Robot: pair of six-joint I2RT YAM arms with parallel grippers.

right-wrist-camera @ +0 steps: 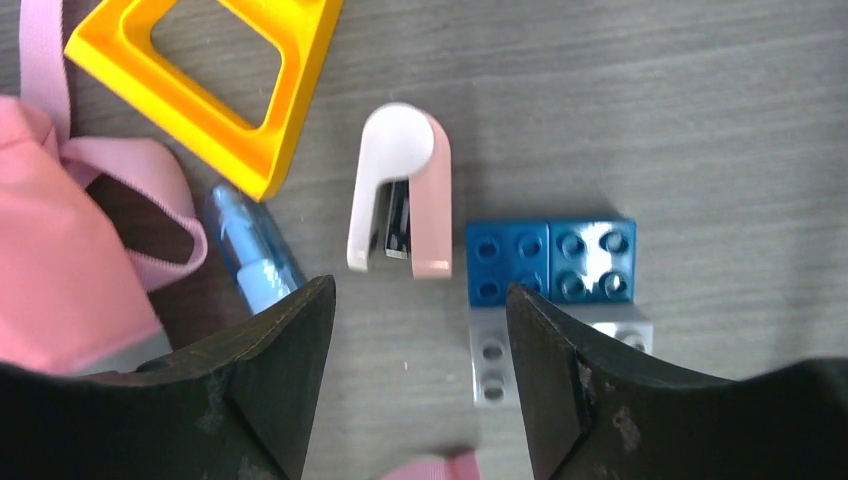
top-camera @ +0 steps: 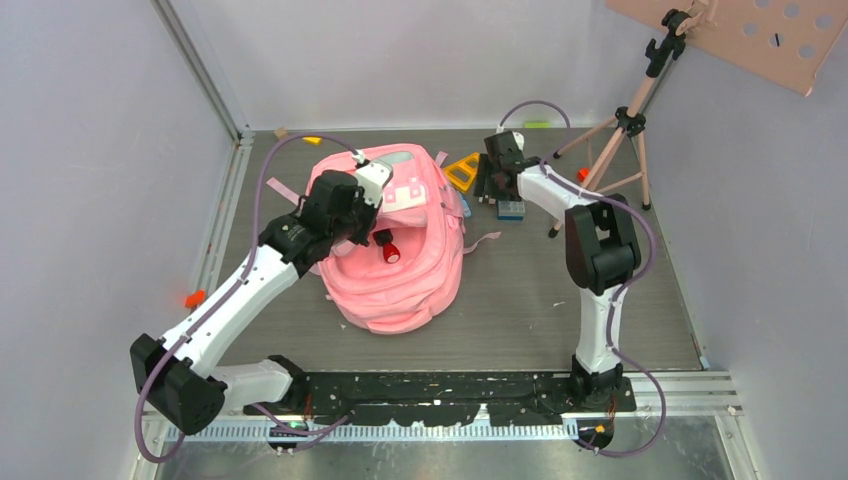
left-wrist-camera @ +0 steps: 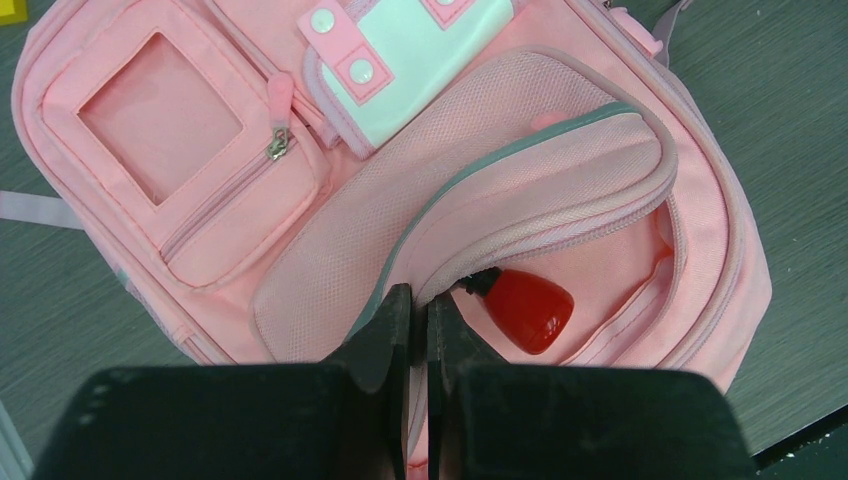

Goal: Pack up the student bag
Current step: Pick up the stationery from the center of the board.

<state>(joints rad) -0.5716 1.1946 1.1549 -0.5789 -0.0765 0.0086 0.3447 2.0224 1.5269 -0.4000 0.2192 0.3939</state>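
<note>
Left gripper [left-wrist-camera: 420, 320] is clamped on the pink fabric flap with grey-green trim [left-wrist-camera: 560, 150] of the large soft pink fabric backpack [top-camera: 410, 290], pinching only the thin edge and lifting it so the main compartment gapes just ahead and to the right of its fingertips. The bag lies flat on the grey wood-grain table [right-wrist-camera: 700, 120], directly under that tool. The compartment contents I can see are one glossy red bottle-shaped item with a black cap [left-wrist-camera: 528, 308], sitting right beside the pinch point; anything deeper is hidden by the flap. Front pockets look zipped, contents unknown. Right gripper [right-wrist-camera: 418, 295] is spread wide, holding nothing, and hovers over the loose items. A white-and-pink plastic stapler [right-wrist-camera: 400, 190] is dead ahead between its jaws. A blue studded toy brick [right-wrist-camera: 550, 260] is ahead of one finger, just beside the stapler. A grey studded brick [right-wrist-camera: 490, 365] is partly hidden behind that finger. A translucent blue tube [right-wrist-camera: 250, 245] is at the other finger, and a yellow plastic triangle frame [right-wrist-camera: 170, 90] lies beyond it. Risks:
- The edge pinch is shallow, so any tug could slip the flap and drop it shut over the opening.
- If the right jaws go down on the stapler, a finger likely lands on the blue brick or the tube and shoves the stapler.
- The stapler's rounded shell may squirt out of the grip.
- The pink webbing strap [right-wrist-camera: 130, 155] by the tube could snag.
</note>
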